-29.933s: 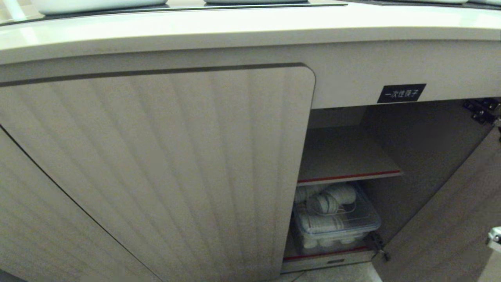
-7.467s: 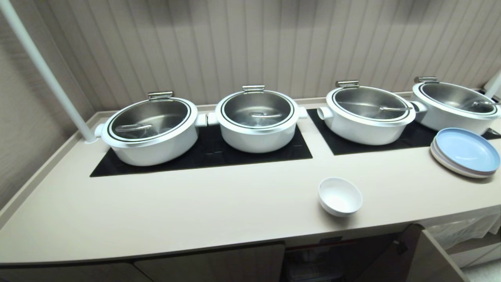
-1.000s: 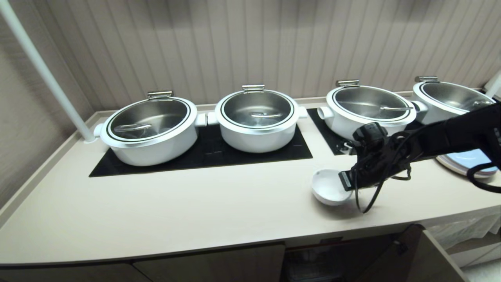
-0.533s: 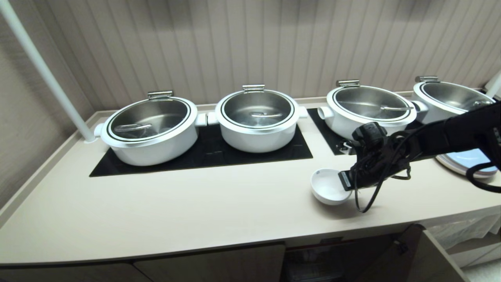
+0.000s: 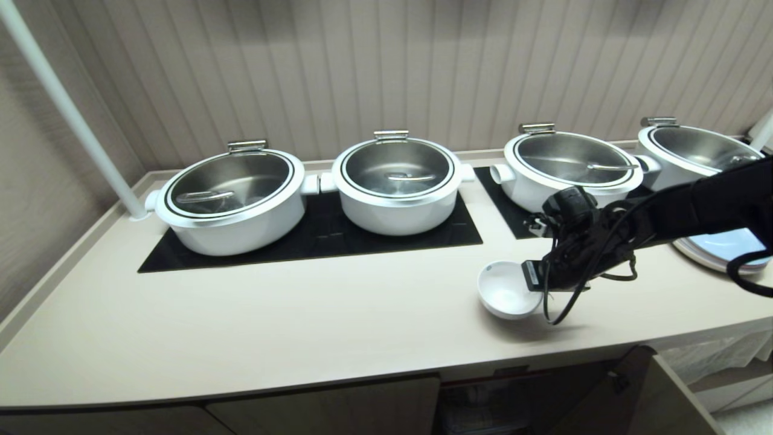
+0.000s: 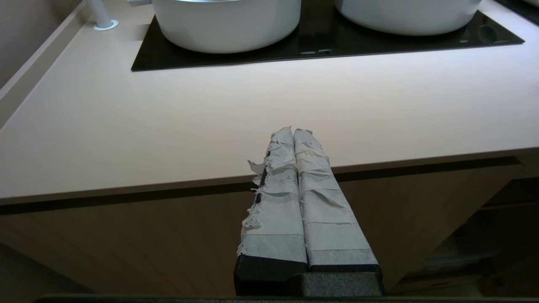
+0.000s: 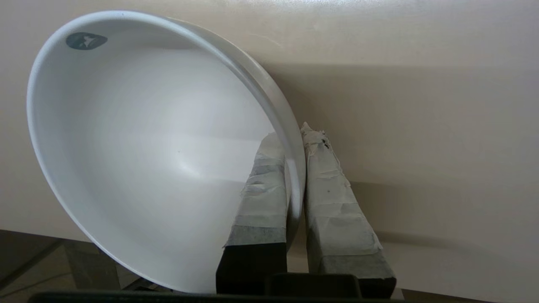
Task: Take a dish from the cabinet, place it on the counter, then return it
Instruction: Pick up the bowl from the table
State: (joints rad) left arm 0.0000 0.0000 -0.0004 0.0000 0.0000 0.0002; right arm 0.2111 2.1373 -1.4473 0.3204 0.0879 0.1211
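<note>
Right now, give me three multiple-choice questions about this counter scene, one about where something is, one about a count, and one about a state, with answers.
1. Where is the small glossy white round bowl?
A. inside the cabinet
B. over the beige counter, in front of the third pot
C. on the blue plates

2. How many big white steel-lidded pots stand along the wall?
A. two
B. four
C. six

3. What is the right gripper doing?
A. pinching the bowl's rim
B. hanging open
C. holding a lid

Answers: 1 B, the head view shows it there. 2 B, four lids are visible. 3 A, one finger sits inside the rim, one outside.
</note>
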